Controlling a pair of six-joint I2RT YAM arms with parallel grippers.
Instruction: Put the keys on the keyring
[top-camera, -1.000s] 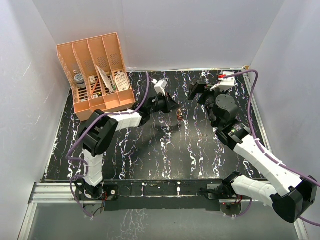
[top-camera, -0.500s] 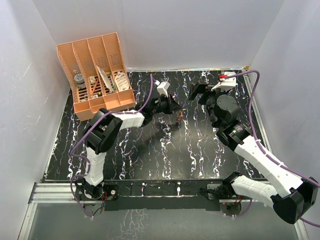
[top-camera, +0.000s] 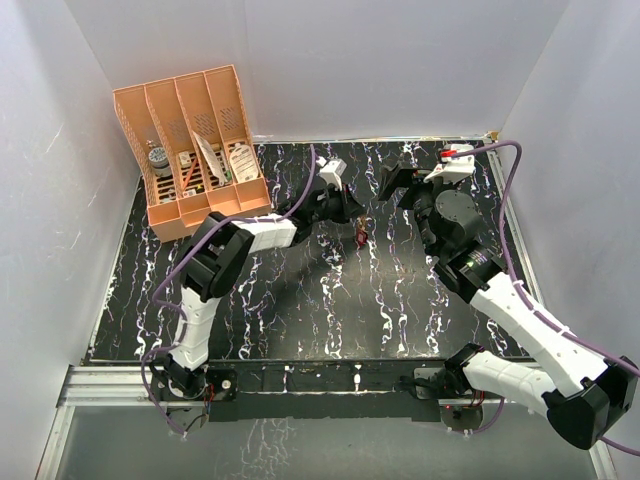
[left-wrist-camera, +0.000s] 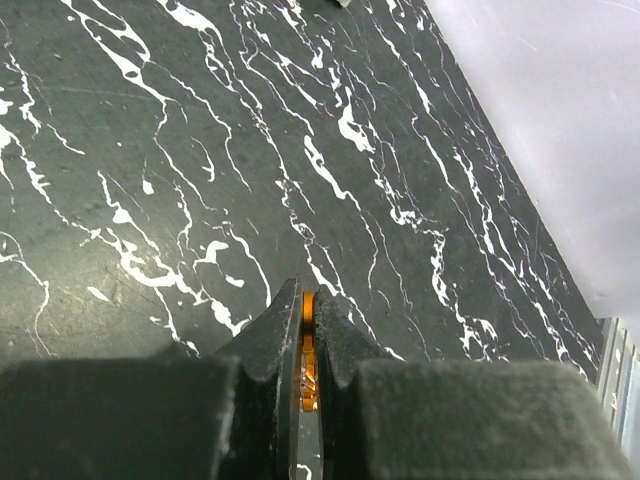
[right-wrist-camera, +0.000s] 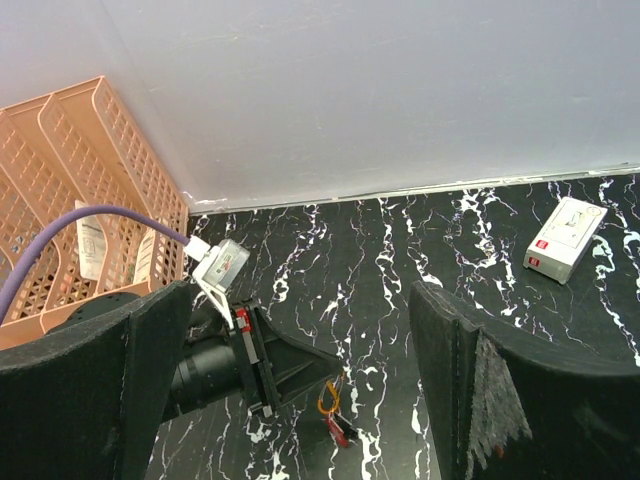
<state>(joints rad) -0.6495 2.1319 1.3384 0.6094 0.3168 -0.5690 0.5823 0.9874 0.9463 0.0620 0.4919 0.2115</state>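
Observation:
My left gripper (top-camera: 352, 213) is shut on the orange-gold keyring (top-camera: 362, 224) and holds it above the dark marbled table near its far middle. The left wrist view shows the keyring (left-wrist-camera: 307, 352) edge-on, pinched between the black fingers (left-wrist-camera: 275, 330). In the right wrist view the keyring (right-wrist-camera: 328, 398) hangs from the left gripper's tip (right-wrist-camera: 333, 366), with the red-headed key (right-wrist-camera: 340, 430) dangling just below it. The red key (top-camera: 361, 238) also shows in the top view. I cannot make out the silver-grey key. My right gripper (top-camera: 398, 182) is open and empty, just right of the keyring.
A peach slotted organizer (top-camera: 195, 150) with small items stands at the back left. A small white box with a red label (right-wrist-camera: 565, 238) lies near the back wall. White walls enclose the table on three sides.
My left gripper has moved a little to the right and farther back with the keyring and red key. The right arm has barely moved.

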